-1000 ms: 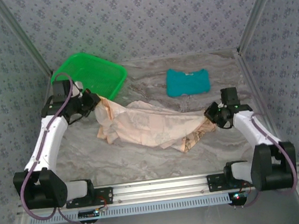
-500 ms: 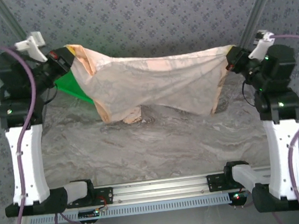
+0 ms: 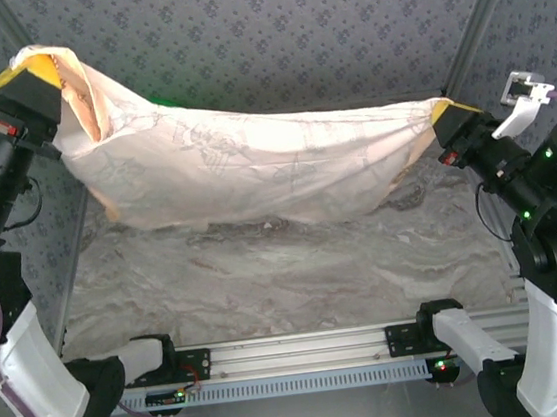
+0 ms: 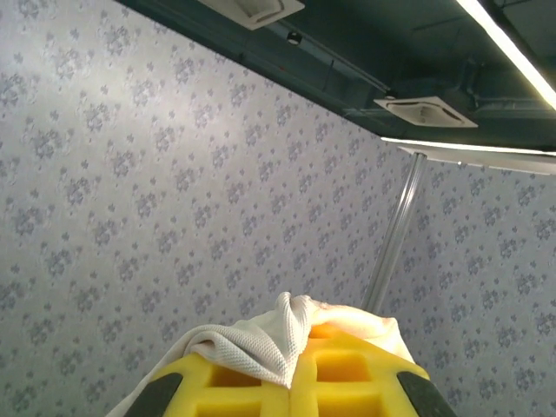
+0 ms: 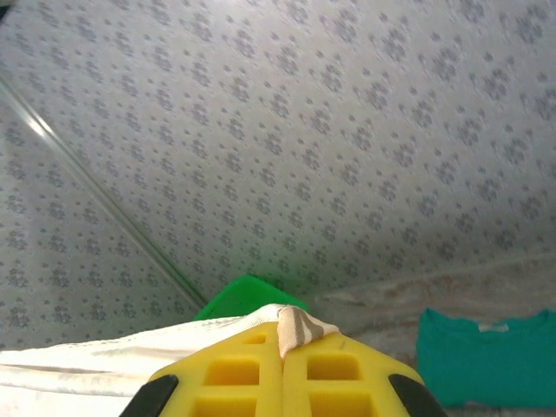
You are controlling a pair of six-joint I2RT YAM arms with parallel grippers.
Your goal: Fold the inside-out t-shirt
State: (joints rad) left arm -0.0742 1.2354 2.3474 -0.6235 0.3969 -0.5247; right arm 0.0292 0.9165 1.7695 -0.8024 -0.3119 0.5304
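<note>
Folding has not begun: the inside-out t-shirt (image 3: 254,171) hangs stretched in the air over the marble table (image 3: 268,290), running from 10 o'clock to 3 o'clock in the top view, pale side out, prints faint. Left gripper (image 3: 37,73) is clamped on the cloth end at 10, right gripper (image 3: 446,111) on the end at 3. Left to do, by my judgement: lay it flat, smooth it, make every fold.
</note>
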